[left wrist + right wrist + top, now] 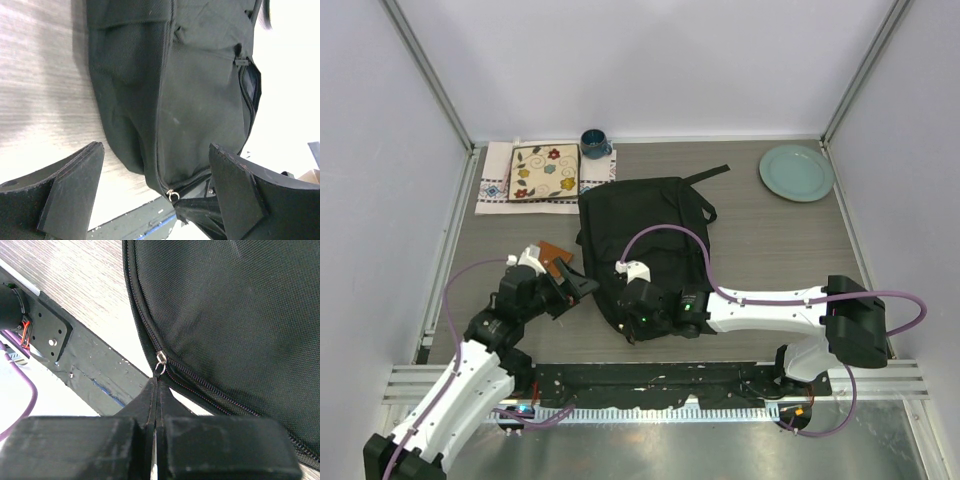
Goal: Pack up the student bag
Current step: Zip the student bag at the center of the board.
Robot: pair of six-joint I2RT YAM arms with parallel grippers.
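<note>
Two tools are unzipping the student bag (645,215): right tool (156,382) seemingly pinching the zip pull (160,360) for dragging, left tool (156,150) gaping open.

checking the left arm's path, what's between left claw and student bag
Only a strip of bare table: the left wrist view shows it running from the open left claw to the student bag, nothing on it.
</note>
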